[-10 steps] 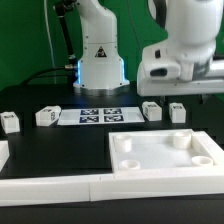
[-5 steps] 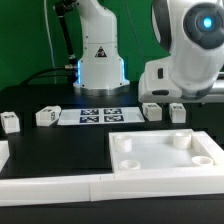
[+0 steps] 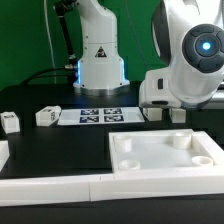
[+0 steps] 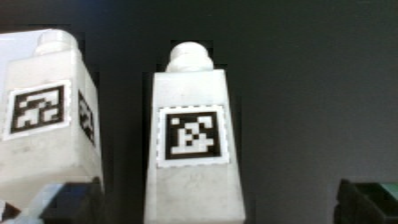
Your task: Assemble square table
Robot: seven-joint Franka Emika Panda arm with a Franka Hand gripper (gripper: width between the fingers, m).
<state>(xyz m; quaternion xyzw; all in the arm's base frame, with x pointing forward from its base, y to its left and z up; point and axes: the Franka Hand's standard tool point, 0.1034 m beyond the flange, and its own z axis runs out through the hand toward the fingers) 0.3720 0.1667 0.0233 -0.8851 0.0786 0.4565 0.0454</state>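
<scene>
Bench [image 3: 60, 145], arm [image 3: 190, 50] at the exterior view's right. Square top [image 3: 165, 160] lies in front, apart. Under the wrist: centred leg [image 4: 196, 130], with neighbour leg [image 4: 50, 110] just beside. Gripper [image 4: 214, 200] spread, straddling the centred one. Risk: tight gap, so a finger may clip the neighbour when descending. Arm hunched low, wrist pointing more forward than down.

Exterior view: low, across tabletop [image 3: 60, 145], facing robot base [image 3: 100, 62]. Wrist view: close on two leg blocks [image 4: 196, 130], shared.

Robotics lab, green backdrop [image 3: 25, 40], marker board [image 3: 98, 116]
</scene>
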